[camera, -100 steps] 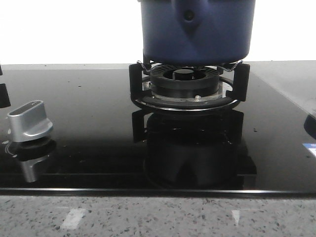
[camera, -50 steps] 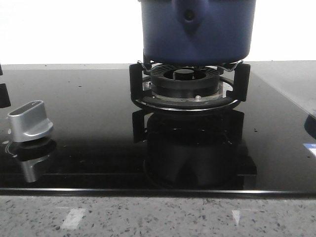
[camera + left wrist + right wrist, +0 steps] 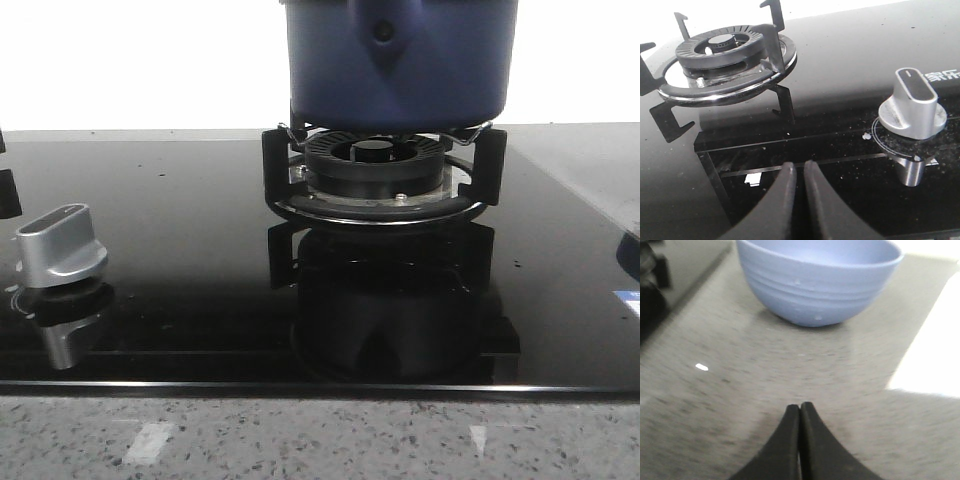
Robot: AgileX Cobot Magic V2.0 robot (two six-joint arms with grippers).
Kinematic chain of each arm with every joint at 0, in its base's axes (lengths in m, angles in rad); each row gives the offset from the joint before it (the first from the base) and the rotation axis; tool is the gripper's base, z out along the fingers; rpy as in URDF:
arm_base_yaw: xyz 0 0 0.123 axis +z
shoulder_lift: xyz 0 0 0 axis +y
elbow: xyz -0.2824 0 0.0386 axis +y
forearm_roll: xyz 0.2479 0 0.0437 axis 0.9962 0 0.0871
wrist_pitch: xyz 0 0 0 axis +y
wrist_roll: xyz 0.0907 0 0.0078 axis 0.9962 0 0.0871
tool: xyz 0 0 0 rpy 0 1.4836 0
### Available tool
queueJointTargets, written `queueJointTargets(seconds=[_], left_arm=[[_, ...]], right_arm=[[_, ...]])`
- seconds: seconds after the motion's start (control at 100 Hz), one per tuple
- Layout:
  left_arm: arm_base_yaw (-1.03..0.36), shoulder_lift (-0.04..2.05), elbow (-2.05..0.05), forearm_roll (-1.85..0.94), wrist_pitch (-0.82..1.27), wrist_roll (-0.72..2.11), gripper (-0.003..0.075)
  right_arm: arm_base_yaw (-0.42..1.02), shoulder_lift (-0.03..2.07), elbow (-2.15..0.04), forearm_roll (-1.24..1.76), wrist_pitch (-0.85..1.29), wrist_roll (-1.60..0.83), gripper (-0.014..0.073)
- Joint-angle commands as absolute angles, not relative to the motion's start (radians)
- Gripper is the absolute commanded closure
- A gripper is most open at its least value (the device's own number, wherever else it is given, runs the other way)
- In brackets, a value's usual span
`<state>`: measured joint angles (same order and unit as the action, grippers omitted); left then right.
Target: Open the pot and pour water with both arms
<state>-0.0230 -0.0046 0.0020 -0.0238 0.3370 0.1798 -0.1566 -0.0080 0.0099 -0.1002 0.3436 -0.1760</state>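
**Q:** Front view — where does the pot sit?

**A:** Pot [image 3: 400, 65] rests on the prongs of the burner stand [image 3: 380, 185], over the black burner ring [image 3: 372, 160], on a glossy black cooktop [image 3: 180, 250]. Its top and lid are cut off by the frame. A silver knob [image 3: 60, 245] stands well apart, toward the left. Neither arm shows here.

**Q:** Left wrist view?

**A:** Left gripper [image 3: 799, 175] hangs over the cooktop, its two dark fingers nearly together with a thin gap, gripping nothing. A second burner stand [image 3: 725, 65] with no pot on it lies ahead; the knob [image 3: 912, 110] is off to one side.

**Q:** Right wrist view?

**A:** Right gripper [image 3: 800, 415] has its fingers pressed tip to tip, empty, above a speckled counter [image 3: 740, 405]. A pale blue bowl [image 3: 817, 277] stands ahead, probably the vessel for the water.

**Q:** How should the pot handle?

**A:** Likely rigid metal and heavy if filled, with matte straight walls too wide to pinch. The triangular handle mount [image 3: 385, 45] suggests side handles as the sensible hold; the lid knob cannot be seen.
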Motion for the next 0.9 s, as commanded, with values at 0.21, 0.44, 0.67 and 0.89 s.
queueJointTargets(seconds=[0.21,0.44,0.67,0.89], left_arm=[[-0.021,-0.032,0.033,-0.024,0.304,0.168,0.0741],[-0.021,-0.032,0.033,-0.024,0.304,0.168,0.0741],[-0.021,-0.032,0.033,-0.024,0.304,0.168,0.074],[-0.021,-0.032,0.033,-0.024,0.304,0.168,0.0741]], right_arm=[[-0.162,-0.03,0.037,0.209,0.317,-0.187,0.0662],[-0.162,-0.03,0.037,-0.021,0.306,-0.187,0.0662],[-0.155,-0.03,0.037,0.046,0.313,-0.031,0.0662],[-0.153,-0.03,0.037,0.288,0.33,-0.031,0.0662]])
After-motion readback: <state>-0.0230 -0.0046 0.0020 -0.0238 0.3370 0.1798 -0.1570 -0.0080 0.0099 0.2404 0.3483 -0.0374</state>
